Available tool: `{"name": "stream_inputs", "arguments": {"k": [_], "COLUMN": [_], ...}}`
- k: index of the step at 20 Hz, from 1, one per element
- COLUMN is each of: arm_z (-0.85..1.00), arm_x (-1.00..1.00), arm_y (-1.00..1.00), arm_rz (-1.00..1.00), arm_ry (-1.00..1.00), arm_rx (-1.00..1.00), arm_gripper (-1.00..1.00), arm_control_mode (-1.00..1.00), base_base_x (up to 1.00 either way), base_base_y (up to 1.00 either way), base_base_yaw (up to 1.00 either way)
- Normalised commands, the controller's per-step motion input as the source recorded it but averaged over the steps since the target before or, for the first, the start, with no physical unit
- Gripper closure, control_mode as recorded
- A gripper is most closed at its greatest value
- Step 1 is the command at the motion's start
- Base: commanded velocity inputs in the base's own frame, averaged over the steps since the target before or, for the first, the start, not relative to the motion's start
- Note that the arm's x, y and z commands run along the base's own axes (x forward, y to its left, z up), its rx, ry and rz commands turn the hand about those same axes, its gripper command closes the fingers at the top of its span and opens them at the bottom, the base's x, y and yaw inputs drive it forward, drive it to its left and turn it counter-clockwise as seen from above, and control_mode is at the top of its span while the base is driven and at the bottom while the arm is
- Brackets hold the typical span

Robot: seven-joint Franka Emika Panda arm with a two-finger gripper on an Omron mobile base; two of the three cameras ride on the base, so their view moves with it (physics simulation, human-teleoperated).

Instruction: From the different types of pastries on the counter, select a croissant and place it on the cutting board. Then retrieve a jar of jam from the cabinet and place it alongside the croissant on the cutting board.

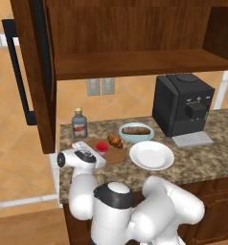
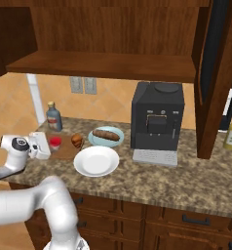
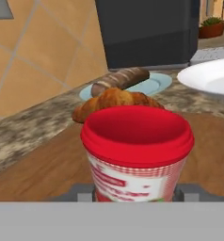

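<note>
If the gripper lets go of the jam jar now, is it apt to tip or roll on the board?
Probably not. The jam jar looks squat and wide, upright between the gripper's fingers, so it should stand steadily on the flat cutting board. Its smooth, rigid sides could slip in a loose grip. The croissant just behind leaves little room for sliding it forward.

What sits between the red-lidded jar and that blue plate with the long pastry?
The croissant, lying on the cutting board behind the jar of jam; the hand view shows it best.

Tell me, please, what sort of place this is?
A home kitchen, most likely a rendered one: a granite-look counter over wooden drawers, an open wall cabinet above, and a black coffee machine beside plates.
</note>
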Motion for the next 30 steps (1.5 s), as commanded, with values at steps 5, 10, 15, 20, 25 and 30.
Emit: {"name": "stream_inputs", "arguments": {"k": [5,10,15,20,25,30], "arm_z": [-0.18,-0.07,0.01,0.03,0.08,0.32], "arm_x": [0.46,0.06,-0.43,-0.57,-0.31,-0.84], "arm_y": [0.10,0.12,0.00,0.35,0.73,0.52], "arm_rz": [0.01,0.00,0.03,0.12,0.20,0.18], "arm_ry": [0.00,0.00,-0.10,-0.08,-0.06,-0.18], "arm_rx": [0.05,0.00,0.00,0.00,0.00,0.00], "arm_gripper": [1.00,-1.00,-1.00,-1.00,-1.00,-1.00], "arm_control_mode": [-1.00,-1.00,-1.00,-1.00,-1.00,-1.00], "base_base_x": [0.00,0.00,0.00,0.00,0.00,0.00], "base_base_y": [0.00,0.00,0.00,0.00,0.00,0.00], "base_base_yaw": [0.00,0.00,0.00,0.00,0.00,0.00]}}
